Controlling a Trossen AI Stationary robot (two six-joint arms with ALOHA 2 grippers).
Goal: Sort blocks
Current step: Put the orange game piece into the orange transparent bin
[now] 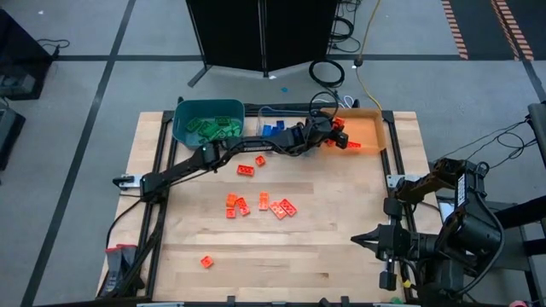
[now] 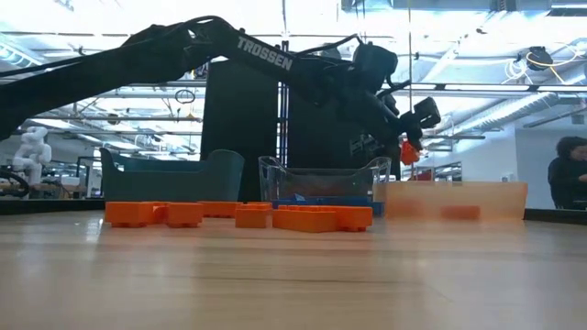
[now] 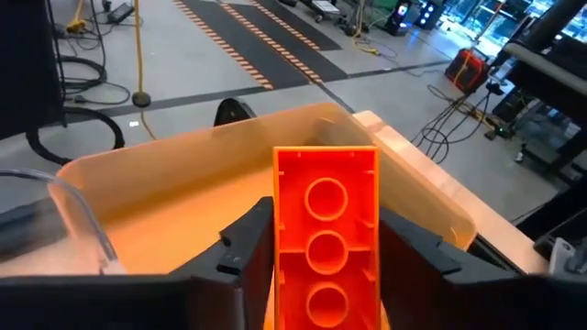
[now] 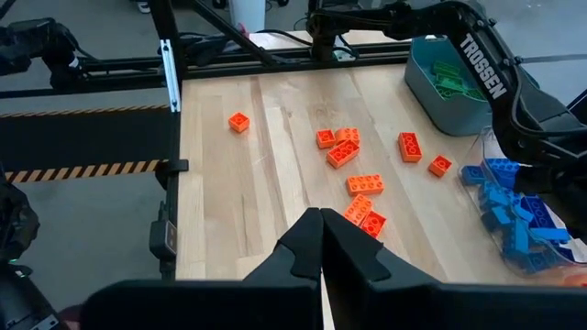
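Left gripper (image 3: 326,266) is opening to let go of one orange-red studded brick (image 3: 326,229) above the orange bin (image 1: 368,130) at the table's far edge; in the left wrist view the brick's lower end is cut off by the frame, three round studs in a row showing, and both dark fingers (image 3: 248,252) are beside its long sides. In the low view the brick shows only as a small red spot beside the gripper, and the orange bin behind it is blurred, so its contents cannot be made out there. The high view shows a few red bricks (image 1: 352,144) already lying in that bin, partly masked by the arm. The clear bin (image 1: 271,128) of blue bricks (image 4: 514,197) is largely hidden under the left arm from above; its thin transparent wall reads better in the low view. The teal bin (image 1: 209,119), rounded walls, holds green bricks (image 1: 213,128). Loose orange-red blocks (image 1: 260,203) lie scattered mid-table on pale wood planks (image 1: 341,230), one stray block (image 1: 206,262) near the front left edge; wide bare wood lies around them toward the front and right. Right gripper (image 4: 321,240) is fully closed, empty, raised high over the wood just inside the table's right edge.
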